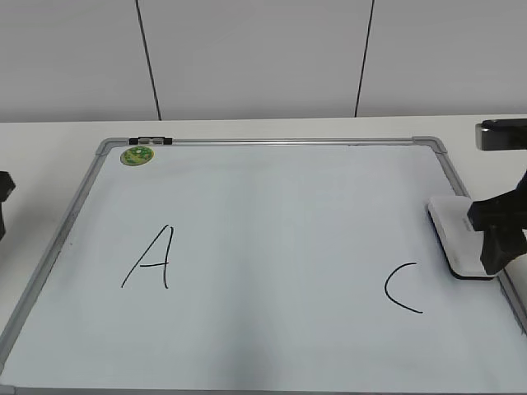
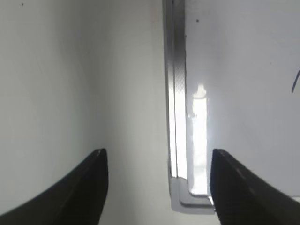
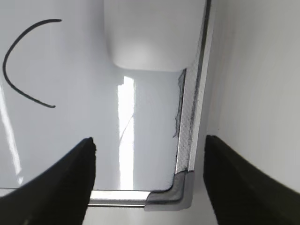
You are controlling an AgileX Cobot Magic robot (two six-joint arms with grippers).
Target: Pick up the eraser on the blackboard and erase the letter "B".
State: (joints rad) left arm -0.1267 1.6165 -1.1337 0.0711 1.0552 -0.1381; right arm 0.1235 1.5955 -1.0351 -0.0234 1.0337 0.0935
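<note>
The blackboard is a white board with a grey frame, lying flat. It bears a black "A" and a black "C". No letter "B" shows; the surface between them is blank. The white eraser lies on the board by its right edge. My right gripper is open just beside and in front of it. In the right wrist view the eraser lies beyond the open jaws, which hold nothing, with the "C" to the left. My left gripper is open and empty over the board's left front corner.
A round green magnet sits at the board's far left corner, next to a black clip on the frame. The board lies on a white table with a panelled wall behind. The left arm shows only at the left edge.
</note>
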